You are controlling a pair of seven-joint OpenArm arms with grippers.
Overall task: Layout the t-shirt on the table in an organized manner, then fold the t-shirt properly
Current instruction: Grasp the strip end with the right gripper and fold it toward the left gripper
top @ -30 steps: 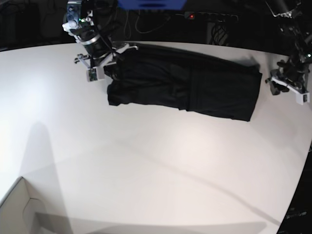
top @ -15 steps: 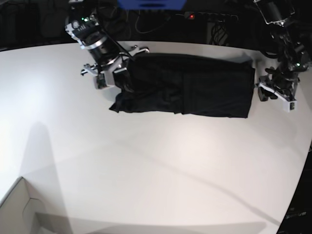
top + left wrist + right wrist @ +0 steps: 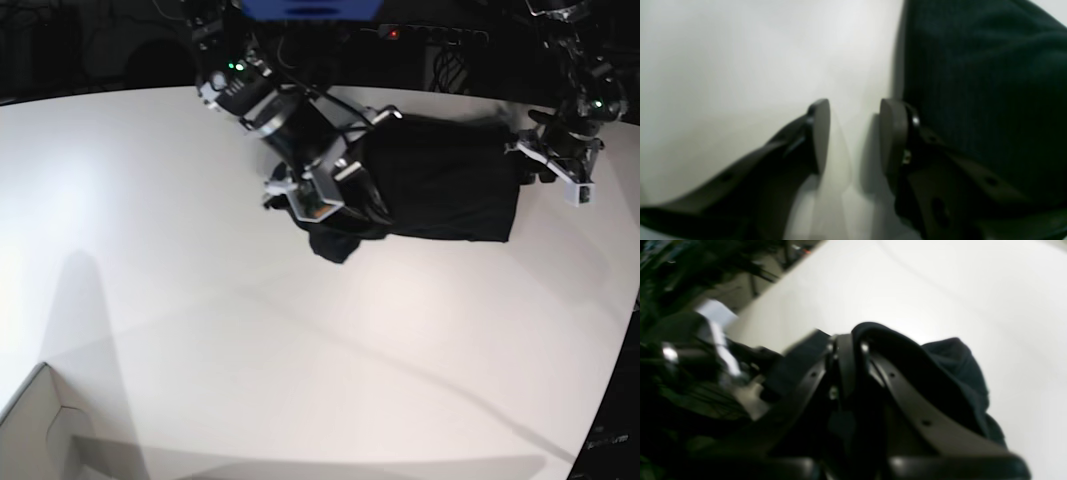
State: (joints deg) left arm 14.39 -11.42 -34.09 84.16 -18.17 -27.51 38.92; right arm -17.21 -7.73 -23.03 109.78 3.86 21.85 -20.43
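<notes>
The black t-shirt (image 3: 450, 190) lies as a long folded band at the back right of the white table (image 3: 200, 330). My right gripper (image 3: 350, 195) is shut on the shirt's left end and holds it raised over the shirt's middle; loose cloth hangs below it. The right wrist view shows that gripper (image 3: 848, 350) pinching black fabric (image 3: 957, 366). My left gripper (image 3: 528, 165) is at the shirt's right edge. In the left wrist view it (image 3: 853, 133) is open, low over bare table, with one finger beside the shirt's edge (image 3: 973, 66).
A pale cardboard box corner (image 3: 40, 430) sits at the front left. A power strip with a red light (image 3: 430, 35) and cables lie behind the table's back edge. The table's curved edge runs down the right side (image 3: 620, 350).
My right gripper has carried the shirt's left end to the right, over the middle, shortening the band. My left gripper has shifted slightly up beside the shirt's right edge.
</notes>
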